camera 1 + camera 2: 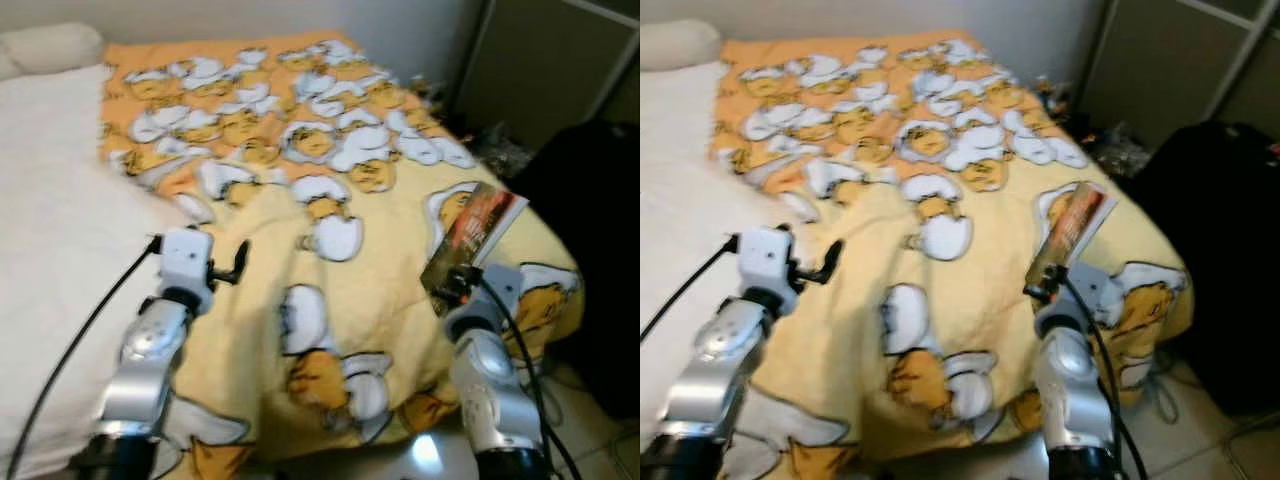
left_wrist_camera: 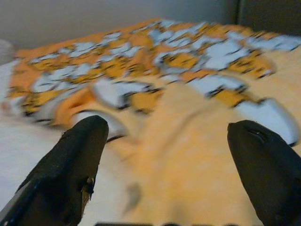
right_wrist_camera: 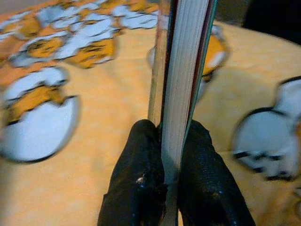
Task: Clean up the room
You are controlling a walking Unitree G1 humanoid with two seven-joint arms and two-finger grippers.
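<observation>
The right gripper (image 3: 164, 155) is clamped on a book (image 1: 473, 236), held on edge above the bed's right edge, its long axis running away from the robot toward the far right corner, pages (image 3: 187, 70) facing the wrist camera. The left gripper (image 2: 169, 155) hovers with fingers spread wide over the yellow duck-print blanket (image 1: 330, 180) near the white sheet (image 1: 60, 230). A black bag (image 1: 1220, 260) stands beside the bed's right edge; everything is blurred.
</observation>
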